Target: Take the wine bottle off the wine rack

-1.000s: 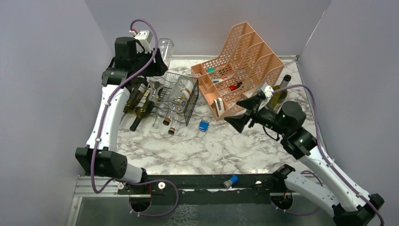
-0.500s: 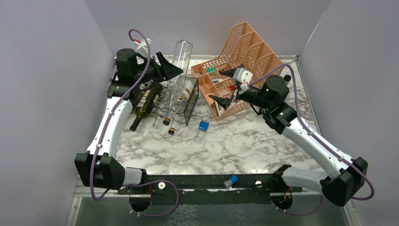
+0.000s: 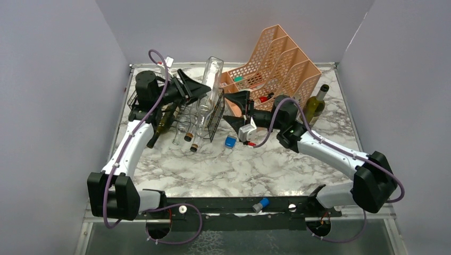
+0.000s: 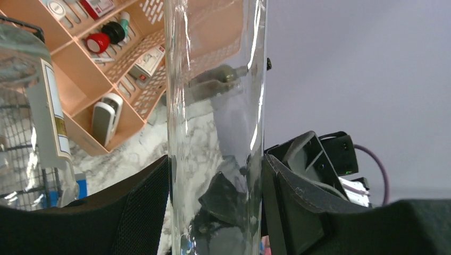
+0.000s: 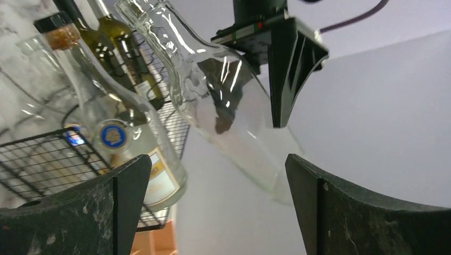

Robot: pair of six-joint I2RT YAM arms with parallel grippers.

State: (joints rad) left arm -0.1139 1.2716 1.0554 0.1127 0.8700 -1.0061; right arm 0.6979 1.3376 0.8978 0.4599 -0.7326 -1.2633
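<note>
A clear glass wine bottle [image 3: 210, 85] hangs tilted above the right end of the black wire wine rack [image 3: 214, 118], base up and neck slanting down toward the rack. My left gripper [image 3: 204, 88] is shut on its body. In the left wrist view the glass [image 4: 215, 106] fills the gap between both black pads [image 4: 141, 207]. My right gripper [image 3: 226, 108] is open just right of the rack, pointing at the bottle. Its wrist view shows the bottle [image 5: 228, 101] ahead of its wide-apart fingers [image 5: 125, 186], with nothing between them.
Several bottles still lie in the rack: dark green ones [image 3: 165, 119] and a clear labelled one [image 5: 125, 141]. A peach perforated organizer [image 3: 276, 64] stands at the back right, with a green bottle [image 3: 315, 103] upright beside it. A small blue object [image 3: 230, 141] lies on the marble.
My left gripper carried the clear bottle right and toward the front, to the rack's right end. My right arm swung left from beside the green bottle to just right of the rack, jaws staying open.
</note>
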